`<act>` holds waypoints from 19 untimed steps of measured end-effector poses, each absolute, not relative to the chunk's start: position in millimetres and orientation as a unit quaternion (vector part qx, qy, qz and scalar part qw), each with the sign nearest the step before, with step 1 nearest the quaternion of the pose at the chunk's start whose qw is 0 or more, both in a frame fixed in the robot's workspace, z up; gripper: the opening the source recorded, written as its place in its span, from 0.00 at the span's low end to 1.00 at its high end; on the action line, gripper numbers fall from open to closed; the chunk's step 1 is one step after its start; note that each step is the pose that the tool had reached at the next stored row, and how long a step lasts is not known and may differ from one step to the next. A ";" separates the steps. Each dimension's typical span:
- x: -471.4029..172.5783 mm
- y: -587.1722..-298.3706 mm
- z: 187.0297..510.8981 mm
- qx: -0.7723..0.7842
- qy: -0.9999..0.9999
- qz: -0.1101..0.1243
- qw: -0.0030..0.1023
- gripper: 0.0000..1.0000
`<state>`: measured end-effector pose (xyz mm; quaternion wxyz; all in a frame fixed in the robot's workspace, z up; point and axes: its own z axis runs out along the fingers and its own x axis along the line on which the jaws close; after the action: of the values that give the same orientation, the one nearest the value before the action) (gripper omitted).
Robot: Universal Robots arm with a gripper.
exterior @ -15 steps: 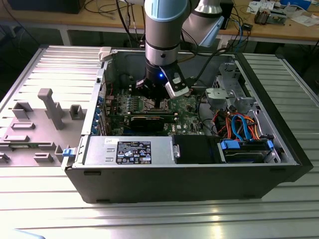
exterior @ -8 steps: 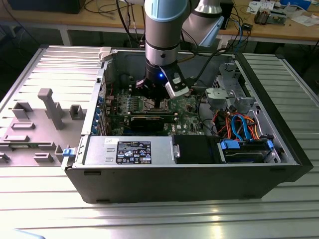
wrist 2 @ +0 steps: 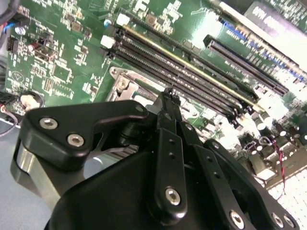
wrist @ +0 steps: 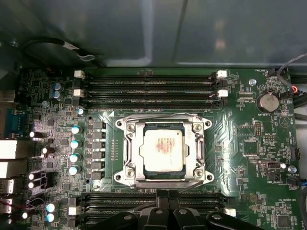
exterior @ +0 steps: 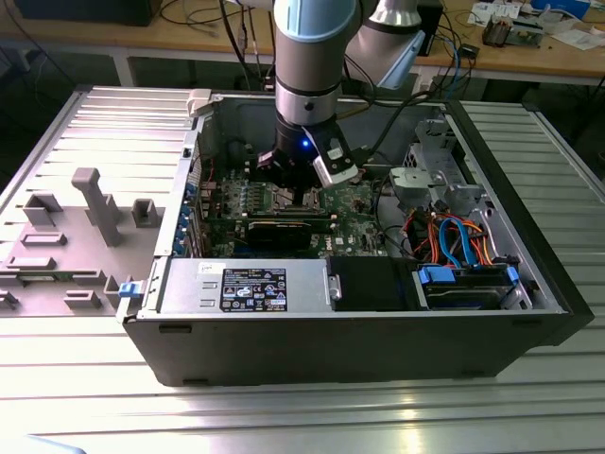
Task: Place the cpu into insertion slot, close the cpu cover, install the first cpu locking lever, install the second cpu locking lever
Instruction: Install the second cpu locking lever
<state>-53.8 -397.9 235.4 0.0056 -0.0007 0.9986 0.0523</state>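
The cpu lies flat in the insertion slot on the green motherboard, its pale metal top showing through the window of the cpu cover. The cover lies down flat around it. Thin wire levers run along the far edge and near edge of the frame; whether they are latched I cannot tell. My gripper hovers just beside the socket's near edge, fingers pressed together with nothing between them. In the exterior view the gripper reaches down into the open computer case.
Long black memory slots flank the socket on two sides. A black card, a power supply, a drive cage with orange and blue cables and the case walls surround the board. A grey fixture tray lies at the exterior view's left.
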 end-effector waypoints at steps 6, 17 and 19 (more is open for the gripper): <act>-60.1 -403.3 235.1 -0.001 0.998 0.055 0.004 0.11; -73.9 -404.9 230.8 -0.001 0.998 0.056 0.004 0.11; -73.9 -404.9 230.7 -0.001 0.998 0.056 0.004 0.11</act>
<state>-73.9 -404.9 230.7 0.0039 -0.0006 0.9984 0.0564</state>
